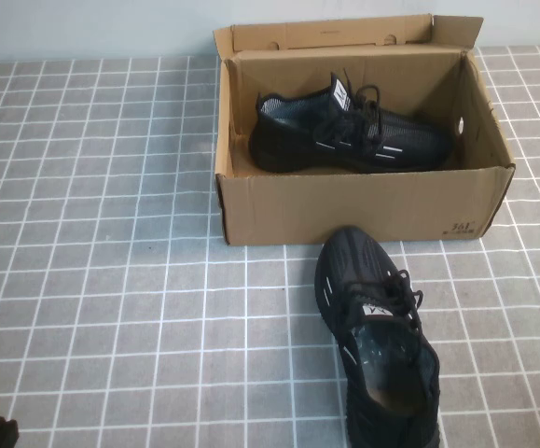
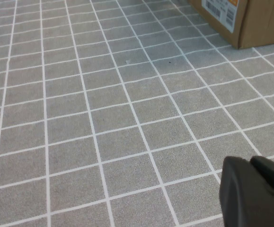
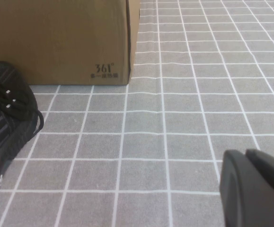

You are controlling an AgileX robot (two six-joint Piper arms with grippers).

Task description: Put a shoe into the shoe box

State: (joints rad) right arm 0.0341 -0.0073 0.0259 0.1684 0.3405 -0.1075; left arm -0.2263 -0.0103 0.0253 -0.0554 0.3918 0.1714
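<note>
**One shoe boxed, one outside**

Left gripper [image 2: 256, 191] parked low over grey tiled table [image 1: 92, 233], fingers shut. Right gripper [image 3: 255, 189] likewise shut, near box corner. Shoe [image 1: 349, 131] lying inside open shoe box [image 1: 363, 210]. Second shoe [image 1: 377, 341] on table, toe touching box front.

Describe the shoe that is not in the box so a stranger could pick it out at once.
Find the open cardboard box on the grey tiled table. Directly in front of its front wall lies a black sneaker, toe toward the box. Its twin lies inside the box. The left gripper and right gripper hover above bare tiles.
</note>
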